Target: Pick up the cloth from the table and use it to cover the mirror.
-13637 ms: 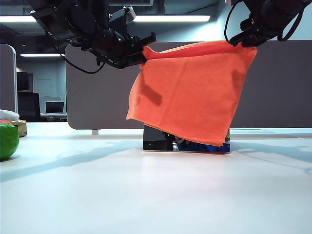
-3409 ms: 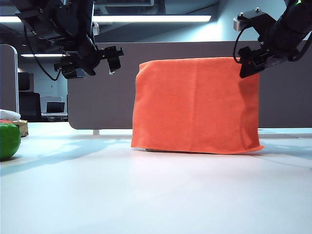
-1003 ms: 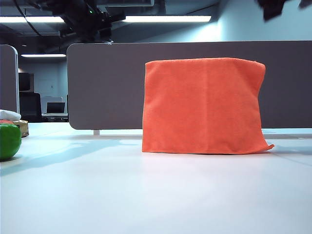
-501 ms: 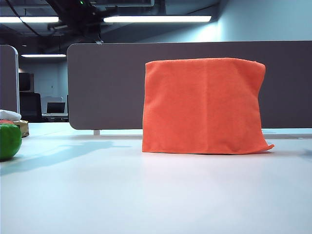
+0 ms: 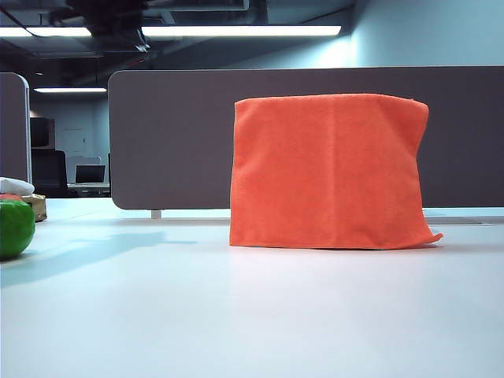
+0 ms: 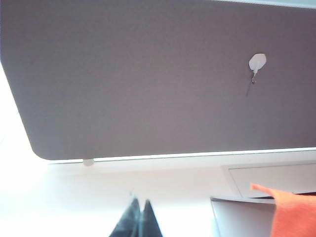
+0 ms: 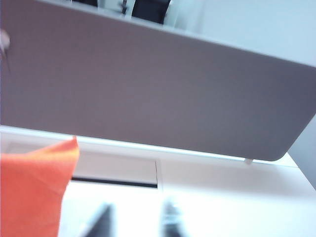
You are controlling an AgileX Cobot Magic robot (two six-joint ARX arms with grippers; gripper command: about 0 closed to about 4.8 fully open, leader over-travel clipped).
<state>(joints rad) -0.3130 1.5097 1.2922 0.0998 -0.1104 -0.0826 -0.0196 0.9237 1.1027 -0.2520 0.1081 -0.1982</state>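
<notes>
The orange cloth (image 5: 331, 169) hangs draped over the mirror at centre right of the white table (image 5: 236, 315), its lower edge on the tabletop. The mirror is fully hidden under it in the exterior view. Only the left gripper shows in that view. In the left wrist view my left gripper (image 6: 138, 217) is shut with nothing in it, high above the table, with a corner of the cloth (image 6: 291, 212) off to one side. In the right wrist view my right gripper (image 7: 137, 219) is blurred, its fingers apart and empty, and the cloth (image 7: 34, 192) lies beside it.
A grey-brown partition (image 5: 173, 142) runs along the back of the table, with a small white hook (image 6: 256, 61) on it. A green round object (image 5: 14, 227) sits at the far left edge. A pale panel (image 6: 239, 217) shows beside the cloth.
The right arm has risen out of the top of the exterior view. The left gripper's fingers came together. The cloth has stayed still over the mirror.
</notes>
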